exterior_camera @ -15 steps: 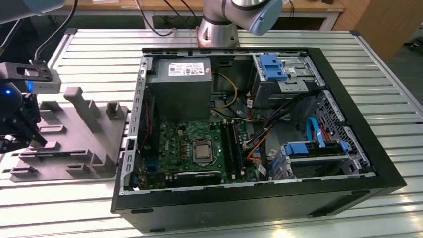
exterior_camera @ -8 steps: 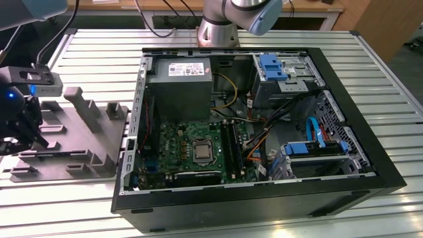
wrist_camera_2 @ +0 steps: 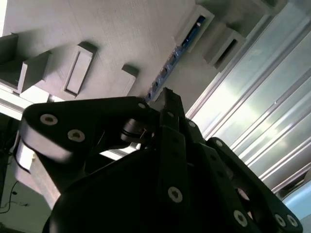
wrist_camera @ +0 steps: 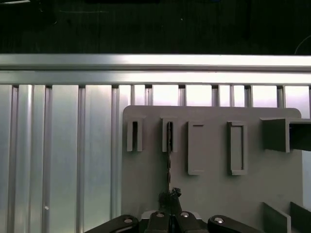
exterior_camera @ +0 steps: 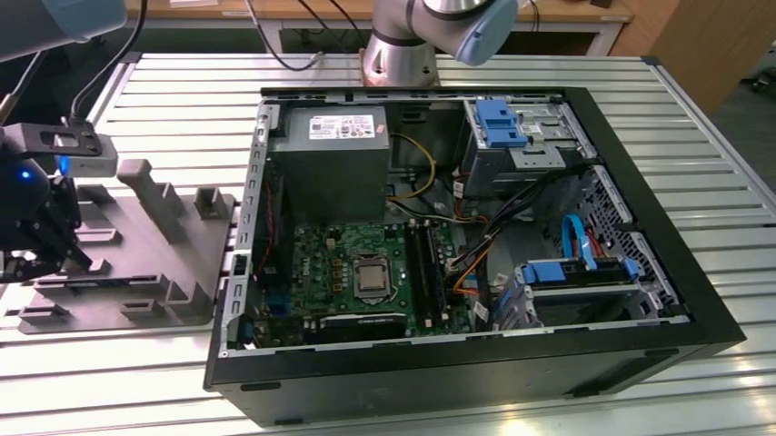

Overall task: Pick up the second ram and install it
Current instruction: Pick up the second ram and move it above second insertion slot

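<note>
Exterior view: the arm's fingers [exterior_camera: 36, 245] hang over the grey tray [exterior_camera: 145, 263] on the slatted table [exterior_camera: 679, 136], beside the open computer case [exterior_camera: 485, 372]. In both wrist views, the fingers [wrist_camera_2: 170, 104] [wrist_camera: 171, 195] are pinched onto the near end of the second ram [wrist_camera_2: 171, 60] [wrist_camera: 169, 165], which stands on edge in a tray slot straight ahead.

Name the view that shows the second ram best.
The second wrist view: the second ram shows a bluish side along the grey tray. The first wrist view gives it edge-on, a thin line. The exterior view gives the gripper at that tray.
</note>
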Motion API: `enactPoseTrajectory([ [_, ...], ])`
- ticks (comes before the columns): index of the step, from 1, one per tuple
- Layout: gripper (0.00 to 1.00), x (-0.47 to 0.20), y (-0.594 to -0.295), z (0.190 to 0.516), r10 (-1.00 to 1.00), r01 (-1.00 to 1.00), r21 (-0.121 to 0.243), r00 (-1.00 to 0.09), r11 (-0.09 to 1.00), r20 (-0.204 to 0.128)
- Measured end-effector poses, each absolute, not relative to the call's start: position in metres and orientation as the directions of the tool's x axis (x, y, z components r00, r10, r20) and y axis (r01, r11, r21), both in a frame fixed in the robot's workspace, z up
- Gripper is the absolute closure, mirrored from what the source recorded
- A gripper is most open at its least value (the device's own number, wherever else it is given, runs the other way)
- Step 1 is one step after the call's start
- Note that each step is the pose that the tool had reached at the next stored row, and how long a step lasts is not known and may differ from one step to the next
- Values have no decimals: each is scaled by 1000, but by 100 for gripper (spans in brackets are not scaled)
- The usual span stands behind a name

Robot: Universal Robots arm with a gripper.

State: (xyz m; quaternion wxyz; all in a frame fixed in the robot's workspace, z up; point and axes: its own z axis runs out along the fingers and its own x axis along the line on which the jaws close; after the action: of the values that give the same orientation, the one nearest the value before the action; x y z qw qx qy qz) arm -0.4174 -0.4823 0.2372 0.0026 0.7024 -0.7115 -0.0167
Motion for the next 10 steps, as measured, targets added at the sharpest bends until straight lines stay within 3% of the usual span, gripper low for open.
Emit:
enactPoseTrajectory([
  [10, 90, -424, -482, 230, -1000, -1000, 27, -13, 13, -19],
])
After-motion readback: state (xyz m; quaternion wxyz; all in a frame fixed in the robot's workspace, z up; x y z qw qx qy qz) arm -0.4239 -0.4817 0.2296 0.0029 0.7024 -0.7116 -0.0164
